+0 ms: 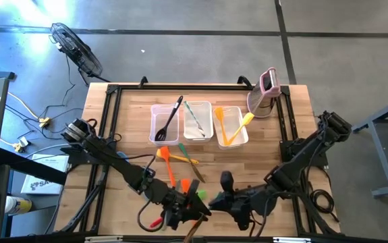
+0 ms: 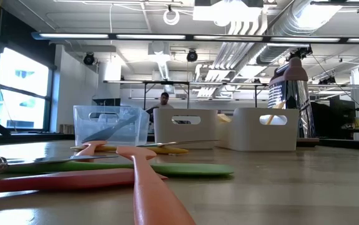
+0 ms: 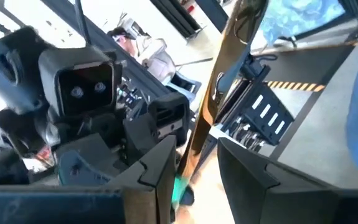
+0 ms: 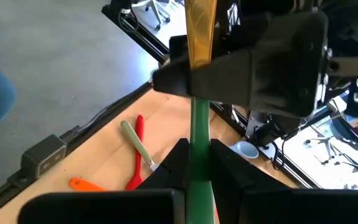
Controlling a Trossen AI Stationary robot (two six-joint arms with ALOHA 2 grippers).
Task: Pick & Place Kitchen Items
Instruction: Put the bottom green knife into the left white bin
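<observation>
right gripper (image 4: pixel 194 165) clamps green utensil (image 4: pixel 198 146), long axis running straight ahead into left gripper (image 1: pixel 183 206), part open around its metal end | near table (image 1: pixel 261 145) edge | loose orange spatula (image 1: pixel 169 165) behind

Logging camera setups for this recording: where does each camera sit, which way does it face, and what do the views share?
High view: above the table, looking straight down; both arms show, meeting at the near edge beyond one clear and two white tubs.
Low view: at tabletop height, looking level across utensils toward the room; no arm shows.
Left wrist view: on the left arm, facing past its fingers at a green-handled utensil.
Right wrist view: on the right arm; the right gripper is shut on a green utensil.
Shared: high and right wrist views both show the green utensil; high and low share the tubs.
</observation>
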